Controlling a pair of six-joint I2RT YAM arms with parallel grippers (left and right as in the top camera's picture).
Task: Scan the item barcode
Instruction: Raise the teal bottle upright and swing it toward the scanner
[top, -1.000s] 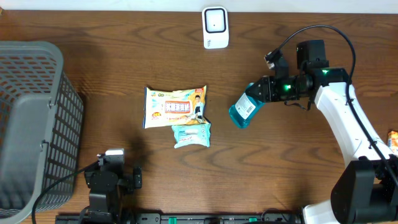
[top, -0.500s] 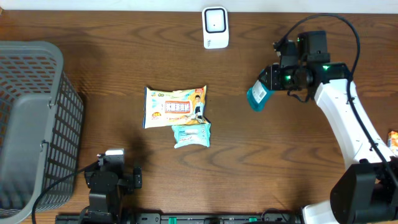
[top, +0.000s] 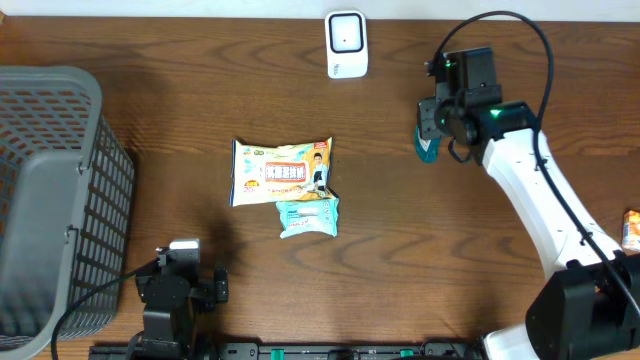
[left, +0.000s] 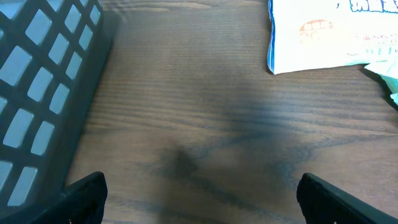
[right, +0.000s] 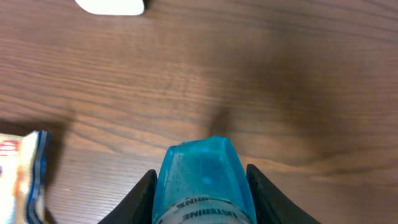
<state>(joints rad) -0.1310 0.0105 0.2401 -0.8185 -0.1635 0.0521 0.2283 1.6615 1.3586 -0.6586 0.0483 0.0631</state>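
Nearest, the left end effector (left: 202, 198) hangs low over the wooden surface (top: 180, 120) with its jaws spread wide and nothing between them, close beside the grey basket (top: 50, 200); it has no part in the work in hand. Further out, near the middle, a large snack packet (top: 281, 171) lies flat with a small teal packet (top: 308, 216) touching its near edge; neither is gripped. Beyond them and to the right, the right end effector (top: 432, 126) is closed partway on a teal bottle (right: 202, 168), its fingers pressing the bottle's two sides, the bottle's base pointing away from the wrist; the shadow beneath suggests it is carried clear of the surface. Furthest off, at the far edge, stands the white scanner (top: 346, 44), well apart from the bottle and to its left. By my judgement the step in hand is bringing the bottle to the scanner; the next move calls for letting go of it, still well short of the scanner; where the barcode sits cannot be told from these views.
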